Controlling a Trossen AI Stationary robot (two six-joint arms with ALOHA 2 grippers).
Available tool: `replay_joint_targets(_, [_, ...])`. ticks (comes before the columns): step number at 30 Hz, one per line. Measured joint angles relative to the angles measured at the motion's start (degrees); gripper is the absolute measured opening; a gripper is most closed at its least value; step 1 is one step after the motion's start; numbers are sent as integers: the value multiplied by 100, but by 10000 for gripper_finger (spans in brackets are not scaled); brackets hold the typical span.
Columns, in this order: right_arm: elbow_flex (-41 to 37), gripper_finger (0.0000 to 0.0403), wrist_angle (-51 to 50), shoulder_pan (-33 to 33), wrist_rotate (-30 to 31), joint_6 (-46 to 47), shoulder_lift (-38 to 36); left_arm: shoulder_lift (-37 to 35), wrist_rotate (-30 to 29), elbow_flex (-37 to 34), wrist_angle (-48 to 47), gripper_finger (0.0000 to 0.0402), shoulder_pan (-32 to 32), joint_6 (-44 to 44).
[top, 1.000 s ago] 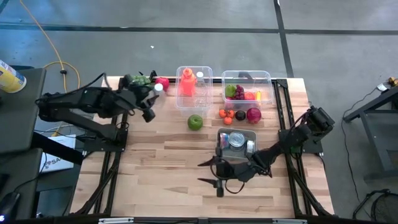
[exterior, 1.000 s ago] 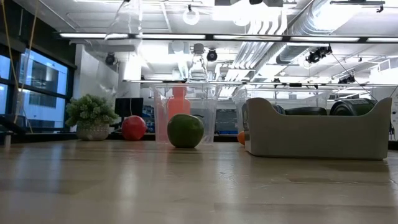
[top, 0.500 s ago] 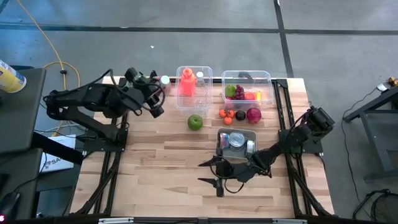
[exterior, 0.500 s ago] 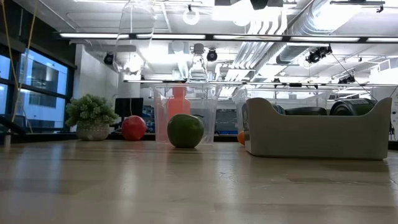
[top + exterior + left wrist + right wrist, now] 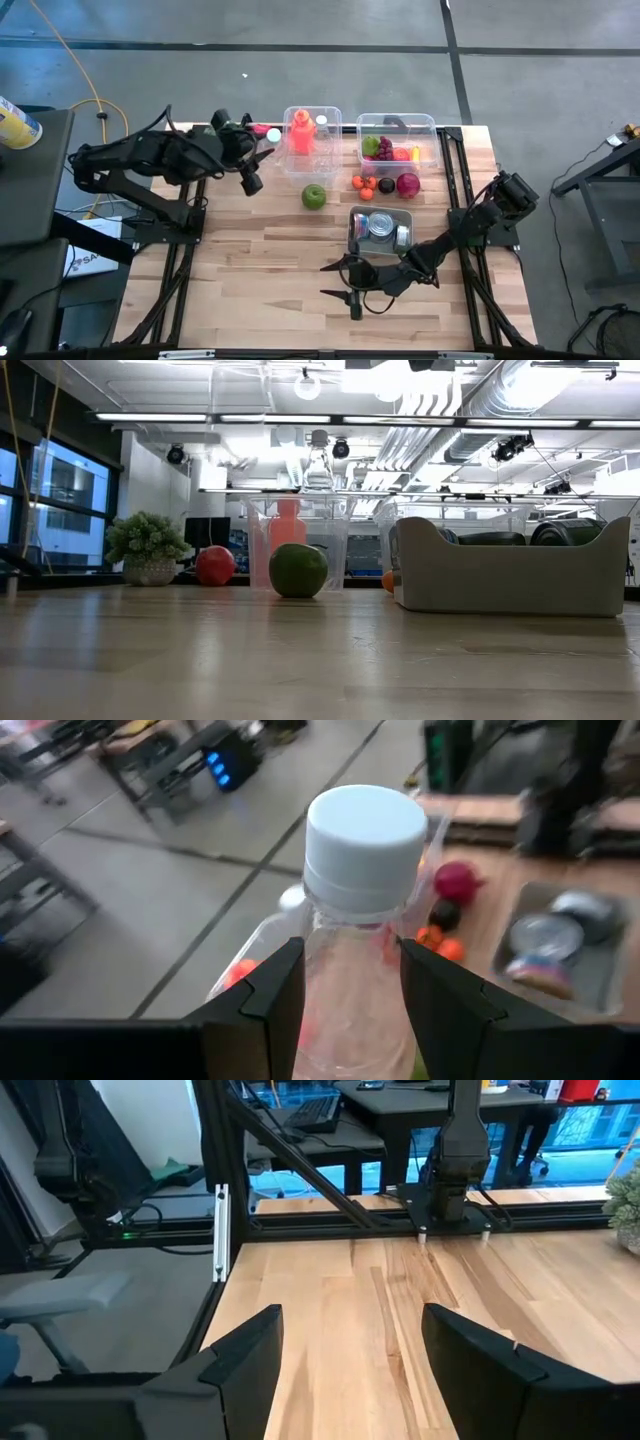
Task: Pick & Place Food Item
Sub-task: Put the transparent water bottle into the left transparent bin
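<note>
My left gripper (image 5: 252, 152) is shut on a clear plastic bottle with a white cap (image 5: 365, 825), held high above the table's far left; the bottle shows faintly at the top of the low view (image 5: 240, 390). A green apple (image 5: 314, 196) rests on the table in front of a clear bin (image 5: 312, 112) that holds an orange bottle. A potted green plant and a red apple (image 5: 215, 565) sit at the far left. My right gripper (image 5: 335, 280) is open and empty, low over the table near its front edge. My left gripper pinches the bottle's clear body (image 5: 345, 1010), below the shoulder, between its two fingers (image 5: 268, 995), one on each side. The capped end sticks out beyond the fingertips. The bottle is lifted clear of the table.
A second clear bin (image 5: 398, 122) with grapes and other fruit stands at the far right, with small oranges and a dark red fruit (image 5: 408, 184) in front of it. A grey tray (image 5: 352, 228) with cans sits beside my right arm.
My left gripper has carried the bottle toward the table's right edge, closer to the clear bin with the orange bottle. The bottle has stayed lifted clear and in the hold.
</note>
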Motion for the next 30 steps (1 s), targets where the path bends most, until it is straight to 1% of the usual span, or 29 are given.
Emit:
replay_joint_targets(5, [0,227,-11,0,0,-157,0,72,644,2,698,147,133,221])
replay_joint_targets(10, [0,227,-116,0,0,-154,0,250,523,0,616,147,489,178])
replay_joint_targets(15, [0,227,-173,0,-2,-109,0,451,1240,-11,613,147,1034,-59])
replay_joint_targets(20, [0,227,-281,0,-4,-93,0,535,1409,-13,689,147,1542,-37])
replay_joint_targets(22, [0,227,-306,0,-4,-98,0,560,1740,-19,778,147,1763,-56])
replay_joint_targets(25, [0,227,-313,0,-4,-102,0,611,2626,-20,1178,147,2000,-56])
replay_joint_targets(26, [0,227,-319,-4,-4,-104,0,614,2837,-20,1246,147,2041,-55])
replay_joint_targets(27, [0,227,-329,-2,-4,-104,0,630,2921,-20,1265,147,2074,-58])
replay_joint_targets(30, [0,227,-353,-2,-15,-106,0,695,2904,-20,1189,147,2097,-59])
